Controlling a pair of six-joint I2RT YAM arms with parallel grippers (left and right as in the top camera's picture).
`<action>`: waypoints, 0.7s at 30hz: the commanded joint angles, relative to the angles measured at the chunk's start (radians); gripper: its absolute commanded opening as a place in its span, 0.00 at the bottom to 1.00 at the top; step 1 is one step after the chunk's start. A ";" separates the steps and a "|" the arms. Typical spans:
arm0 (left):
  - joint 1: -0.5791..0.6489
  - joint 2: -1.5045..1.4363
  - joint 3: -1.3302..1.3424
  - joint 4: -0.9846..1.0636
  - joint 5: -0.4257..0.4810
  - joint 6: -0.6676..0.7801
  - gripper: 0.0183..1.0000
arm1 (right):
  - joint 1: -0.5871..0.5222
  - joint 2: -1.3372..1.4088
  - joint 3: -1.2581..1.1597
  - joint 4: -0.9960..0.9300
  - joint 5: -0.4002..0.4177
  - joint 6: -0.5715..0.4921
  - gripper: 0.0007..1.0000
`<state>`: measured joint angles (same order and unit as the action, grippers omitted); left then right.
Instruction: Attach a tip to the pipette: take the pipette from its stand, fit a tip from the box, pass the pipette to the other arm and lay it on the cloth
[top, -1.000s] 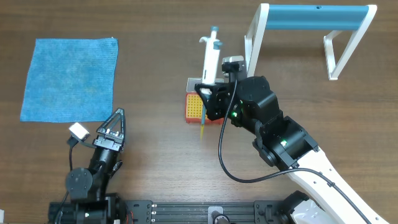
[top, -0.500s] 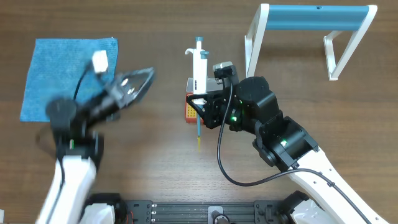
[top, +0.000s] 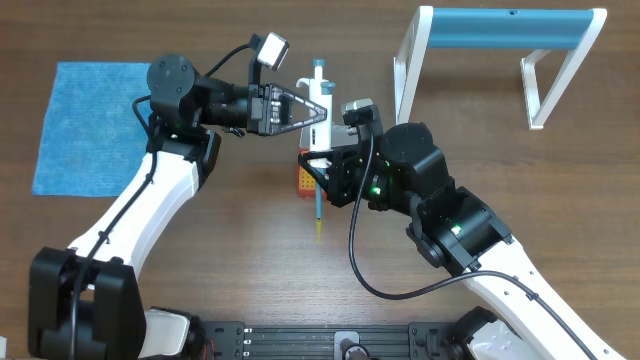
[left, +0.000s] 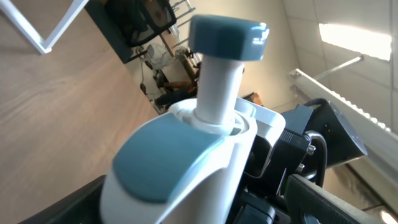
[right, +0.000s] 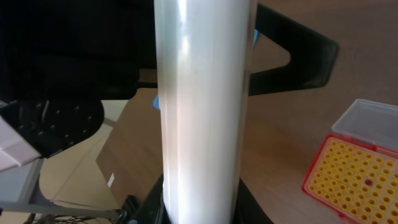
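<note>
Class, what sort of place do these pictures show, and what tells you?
Probably a robot laboratory bench: a white-and-blue pipette, a red box of yellow pipette tips, and a white-and-blue pipette stand.

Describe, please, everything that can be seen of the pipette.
The pipette looks like smooth white plastic, with a blue plunger knob and a blue pad on its head. A thin yellow tip is fitted at its lower end. It is held well tilted, with the right gripper shut on its barrel. The left gripper is at its head; contact cannot be judged.
</note>
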<state>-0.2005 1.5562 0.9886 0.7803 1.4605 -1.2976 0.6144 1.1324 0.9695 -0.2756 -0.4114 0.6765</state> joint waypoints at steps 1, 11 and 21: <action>-0.011 0.006 0.032 0.029 -0.002 0.024 0.80 | -0.003 -0.003 0.010 0.023 -0.055 0.008 0.08; -0.011 0.006 0.032 0.032 -0.014 0.024 0.01 | -0.003 -0.003 0.010 0.023 -0.174 0.007 0.08; 0.191 0.026 0.032 -0.341 0.033 0.290 0.01 | -0.148 -0.009 0.010 -0.129 -0.192 -0.096 0.81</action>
<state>-0.1425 1.5570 1.0054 0.6075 1.4677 -1.2106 0.5636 1.1320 0.9710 -0.3729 -0.5751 0.6518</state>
